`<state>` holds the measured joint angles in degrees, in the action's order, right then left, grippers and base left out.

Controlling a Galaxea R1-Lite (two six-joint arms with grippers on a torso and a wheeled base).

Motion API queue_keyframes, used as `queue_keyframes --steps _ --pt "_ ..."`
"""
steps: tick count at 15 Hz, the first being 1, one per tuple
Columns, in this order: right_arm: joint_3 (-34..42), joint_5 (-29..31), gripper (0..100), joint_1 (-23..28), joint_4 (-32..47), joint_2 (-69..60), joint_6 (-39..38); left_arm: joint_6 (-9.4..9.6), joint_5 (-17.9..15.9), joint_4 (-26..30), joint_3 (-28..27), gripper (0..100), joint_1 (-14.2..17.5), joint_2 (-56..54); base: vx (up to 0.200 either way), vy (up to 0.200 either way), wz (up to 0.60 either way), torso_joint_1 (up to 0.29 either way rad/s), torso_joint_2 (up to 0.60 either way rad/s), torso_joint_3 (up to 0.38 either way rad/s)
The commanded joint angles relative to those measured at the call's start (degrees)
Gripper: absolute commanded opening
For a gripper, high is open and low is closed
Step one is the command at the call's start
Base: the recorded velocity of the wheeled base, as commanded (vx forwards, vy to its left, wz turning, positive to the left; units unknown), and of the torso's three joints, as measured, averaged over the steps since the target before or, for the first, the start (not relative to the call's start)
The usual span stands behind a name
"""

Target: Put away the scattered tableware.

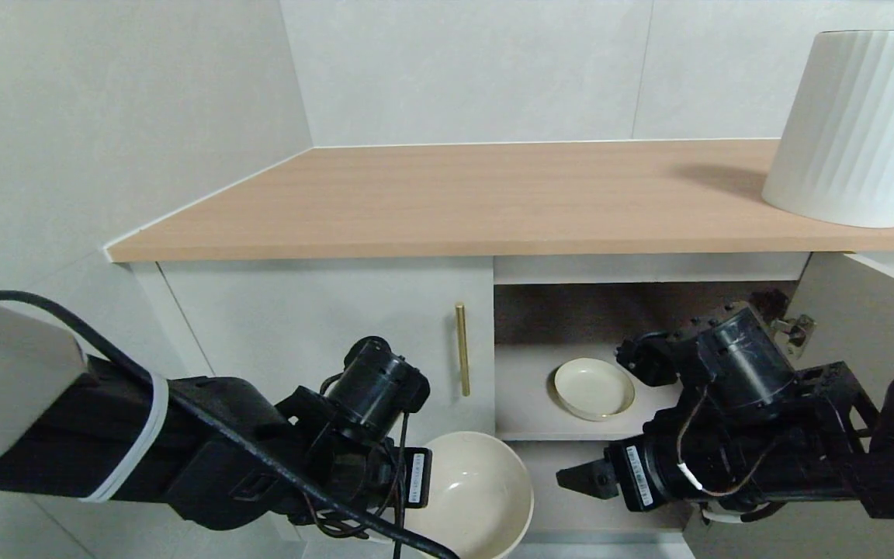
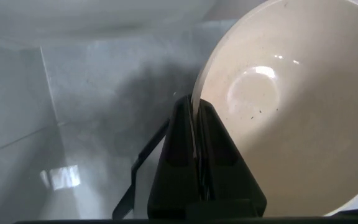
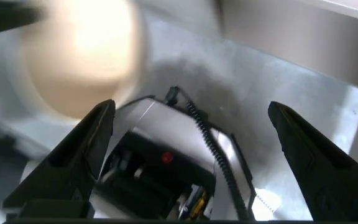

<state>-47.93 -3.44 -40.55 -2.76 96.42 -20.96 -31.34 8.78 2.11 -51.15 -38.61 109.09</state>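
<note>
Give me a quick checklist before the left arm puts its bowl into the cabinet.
1. Left hand clamped on the rim of the bowl: ok.
2. Cabinet door swung open: ok.
3. Right hand open and empty: ok.
4. Right hand out of the bowl's path: not ok, it hangs in front of the opening.
5. Room for the bowl on the shelf beside the plate: cannot tell.
</note>
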Motion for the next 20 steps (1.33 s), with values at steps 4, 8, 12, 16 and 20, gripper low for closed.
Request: queue_keyframes --steps 4,8,12,16,20 --pt "0.9 4.8 100 -5.4 -0.4 4.5 0.9 -0.03 2.1 0.0 -0.2 0 -1.2 -0.2 0.0 0.0 0.0 0.0 0.0 0.0" --pt "0.0 5.8 100 -6.2 -0.7 8.3 0.7 0.05 2.8 0.1 0.0 0 -3.1 -1.9 0.0 0.0 0.0 0.0 0.0 0.0" --pt "-0.3 6.6 100 -6.2 -6.4 10.9 -0.9 0.05 4.0 0.1 0.1 0 -4.0 -1.9 0.0 0.0 0.0 0.0 0.0 0.0" --pt "-0.8 10.5 100 -6.2 -11.3 13.9 -3.4 0.05 4.1 0.2 0.1 0 -4.5 -2.0 0.0 0.0 0.0 0.0 0.0 0.0" --pt "-1.3 10.7 100 -6.2 -11.9 14.4 -5.0 0.05 4.0 0.3 0.1 0 -4.7 -2.7 0.0 0.0 0.0 0.0 0.0 0.0"
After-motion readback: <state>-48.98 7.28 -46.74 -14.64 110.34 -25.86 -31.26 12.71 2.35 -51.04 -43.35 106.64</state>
